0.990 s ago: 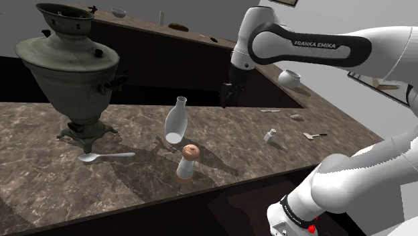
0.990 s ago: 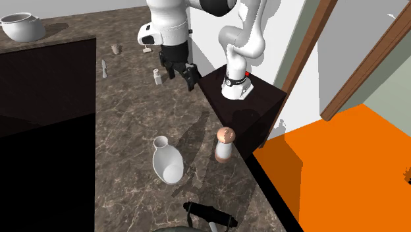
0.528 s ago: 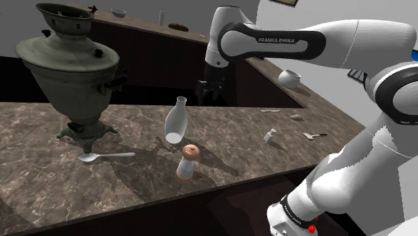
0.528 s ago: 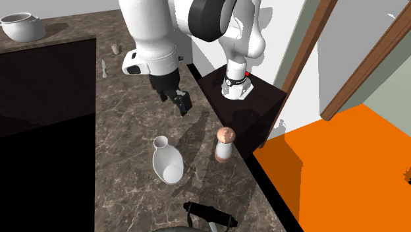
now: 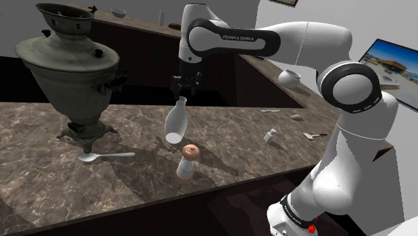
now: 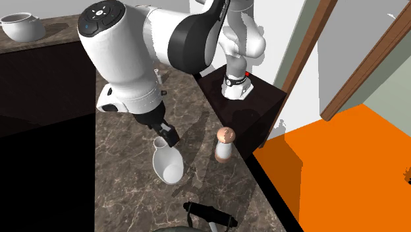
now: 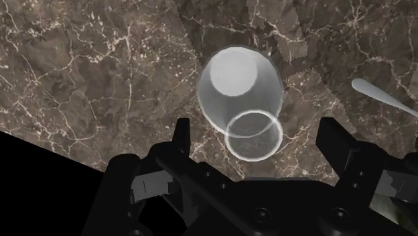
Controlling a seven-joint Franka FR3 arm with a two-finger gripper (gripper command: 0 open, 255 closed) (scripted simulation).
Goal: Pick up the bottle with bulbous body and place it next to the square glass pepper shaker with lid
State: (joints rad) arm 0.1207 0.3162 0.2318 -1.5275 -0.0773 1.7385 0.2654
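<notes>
Over the marble counter [image 5: 40, 167], the gripper [image 5: 182, 89] hangs pointing down, right above the neck of the white bulbous bottle [image 5: 175, 124]. Its fingers [image 7: 182, 134] stand wide apart and clasp nothing. The bottle's open mouth lies between them, clear of both.

Bottle: neck up on the counter. A mill, pale body with a brown rounded lid, is at about 5 o'clock of it in the shoulder view, just beside and apart.

Why this pose (judgement): the belly looks too broad for the fingers, so the narrow neck is the likely grasp site, and a straight-down approach suits it. The wide opening leaves clearance for the descent. Lifting by the neck may let the heavy belly swing.

View differences:
- Wrist view shows centring: the mouth sits about midway between the fingers.
- Shoulder view shows height: fingertips about level with the mouth. It also shows a dark metal urn [image 5: 74, 74] at 10 o'clock of the bottle and a spoon [image 5: 106, 156] at 8 o'clock.
- Second exterior view shows the mill at 3 o'clock of the bottle, near the counter edge, with an orange floor [image 6: 342, 171] beyond.
</notes>
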